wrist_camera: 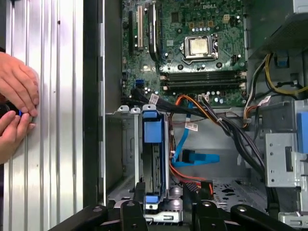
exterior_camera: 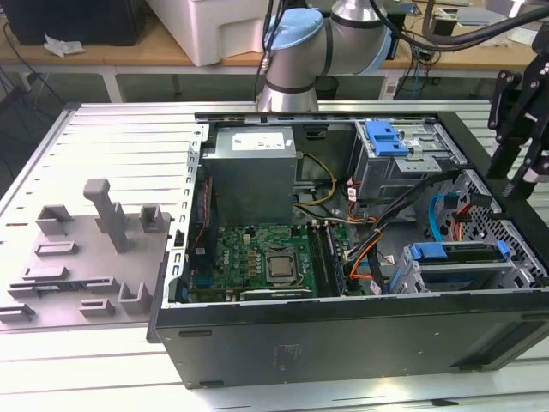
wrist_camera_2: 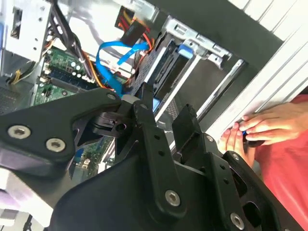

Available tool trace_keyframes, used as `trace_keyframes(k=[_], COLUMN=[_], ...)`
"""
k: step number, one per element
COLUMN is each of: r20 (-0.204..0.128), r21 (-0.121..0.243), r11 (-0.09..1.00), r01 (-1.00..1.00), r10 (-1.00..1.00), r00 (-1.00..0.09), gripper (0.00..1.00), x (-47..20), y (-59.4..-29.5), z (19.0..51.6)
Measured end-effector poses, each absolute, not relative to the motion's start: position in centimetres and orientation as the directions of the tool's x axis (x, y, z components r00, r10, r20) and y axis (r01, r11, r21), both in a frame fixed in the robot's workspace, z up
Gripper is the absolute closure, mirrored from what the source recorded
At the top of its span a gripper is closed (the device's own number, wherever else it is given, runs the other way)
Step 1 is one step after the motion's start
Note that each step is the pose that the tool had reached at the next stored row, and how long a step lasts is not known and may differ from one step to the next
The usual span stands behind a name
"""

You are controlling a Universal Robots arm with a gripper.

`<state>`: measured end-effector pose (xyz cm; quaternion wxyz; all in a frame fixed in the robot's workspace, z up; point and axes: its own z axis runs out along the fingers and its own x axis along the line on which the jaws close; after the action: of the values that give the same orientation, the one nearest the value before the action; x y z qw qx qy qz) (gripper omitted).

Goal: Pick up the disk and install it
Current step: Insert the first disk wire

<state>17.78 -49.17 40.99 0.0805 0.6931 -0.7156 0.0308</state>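
Note:
The disk [wrist_camera: 154, 161] stands on edge in the silver drive cage [wrist_camera: 122, 159] inside the open computer case, its blue carrier bracket framing it. In the exterior view the disk [exterior_camera: 459, 252] lies in the cage at the case's front corner on the exterior view's right. My gripper [wrist_camera: 163, 204] hangs just beyond that cage, part open, its black fingers [wrist_camera: 139, 192] apart from the disk. In the second wrist view the gripper [wrist_camera_2: 166, 115] holds nothing, and the blue bracket [wrist_camera_2: 185, 50] shows beyond it. In the exterior view the gripper [exterior_camera: 508, 159] is over the case's edge.
A person's hands [wrist_camera: 17, 106] rest on the slatted table beside the case, holding a small dark object. Loose blue and orange cables [wrist_camera: 192, 156] lie next to the cage. A second cage with a blue tab [exterior_camera: 386, 137], the grey power supply [exterior_camera: 253, 172] and grey fixtures [exterior_camera: 94, 249] stand around.

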Motion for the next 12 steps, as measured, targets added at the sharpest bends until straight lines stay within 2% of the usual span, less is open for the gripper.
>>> trace_keyframes(k=[11, 12], r20=[0.207, 0.225], r21=[0.065, 0.063], r11=[0.071, 0.072], r01=[-0.995, -0.995], r10=[-0.977, -0.973], r00=[-0.056, -0.056], gripper=[0.56, 0.56], x=[19.7, 19.7], y=[-48.2, -47.9], z=[40.2, 40.1])
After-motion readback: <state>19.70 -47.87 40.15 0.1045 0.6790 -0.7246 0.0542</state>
